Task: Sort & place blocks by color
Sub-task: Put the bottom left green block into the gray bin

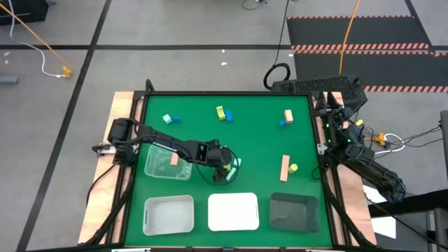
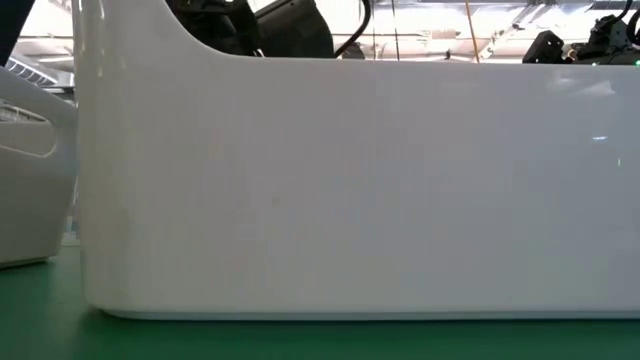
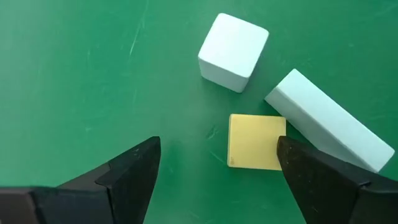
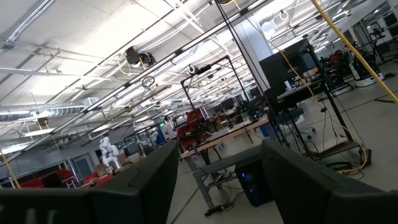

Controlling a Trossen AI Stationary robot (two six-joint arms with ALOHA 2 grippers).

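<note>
- High view: the left gripper hovers mid-table, just beside the clear plastic tray holding a salmon-pink block.
- Left wrist view: its fingers spread wide over a yellow square block, beside a mint cube and a mint bar.
- Right wrist view: the right gripper, parted, faces the room.

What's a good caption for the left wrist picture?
Open left gripper hovers over a yellow block beside two mint blocks.

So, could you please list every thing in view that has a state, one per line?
Left end effector: open, empty, over the green mat near three blocks.
Right end effector: open, empty, raised at the table's right edge.
Yellow block: flat on the mat, not gripped.
Mint cube: on the mat, apart from the others.
Mint bar: lying flat beside the yellow block.
Clear tray: holds one salmon block.
</note>
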